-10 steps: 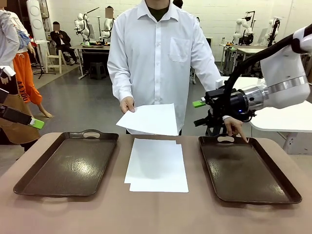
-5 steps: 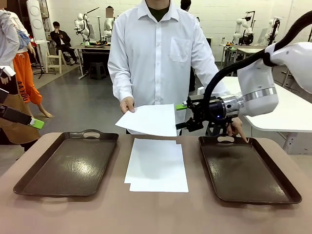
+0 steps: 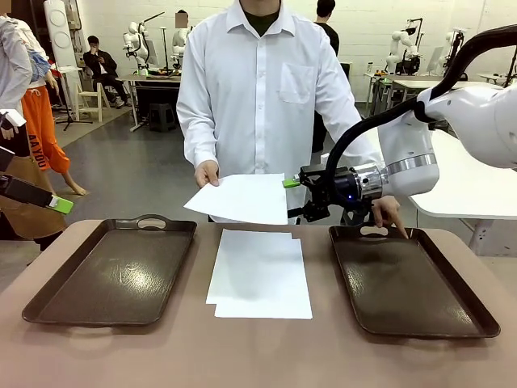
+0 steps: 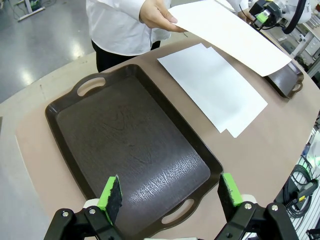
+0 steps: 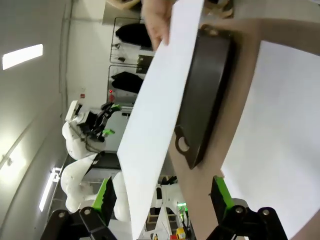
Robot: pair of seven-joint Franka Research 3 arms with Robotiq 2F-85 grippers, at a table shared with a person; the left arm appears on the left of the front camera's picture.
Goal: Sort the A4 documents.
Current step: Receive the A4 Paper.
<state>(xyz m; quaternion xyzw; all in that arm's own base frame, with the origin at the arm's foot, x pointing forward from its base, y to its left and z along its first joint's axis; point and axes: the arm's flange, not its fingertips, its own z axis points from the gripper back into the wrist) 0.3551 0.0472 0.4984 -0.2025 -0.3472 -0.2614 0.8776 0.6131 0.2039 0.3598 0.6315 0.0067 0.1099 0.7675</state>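
Across the table a person's hand (image 3: 208, 172) holds one A4 document (image 3: 238, 198) in the air. My right gripper (image 3: 295, 199) is open at that sheet's right edge. In the right wrist view the held sheet (image 5: 157, 120) runs down between my open right gripper's (image 5: 162, 197) fingers. More A4 documents (image 3: 260, 273) lie stacked on the table between the two trays. My left gripper (image 4: 170, 192) is open and empty, hovering over the near end of the left tray (image 4: 125, 150).
Dark brown handled trays sit at the left (image 3: 113, 271) and the right (image 3: 408, 283) of the brown table. The person's other hand (image 3: 390, 214) points a finger at the right tray's far rim. Other tables and robots stand far behind.
My right arm has swung left, bringing its open gripper from above the right tray up to the held sheet's edge. The person's sheet has shifted slightly left.
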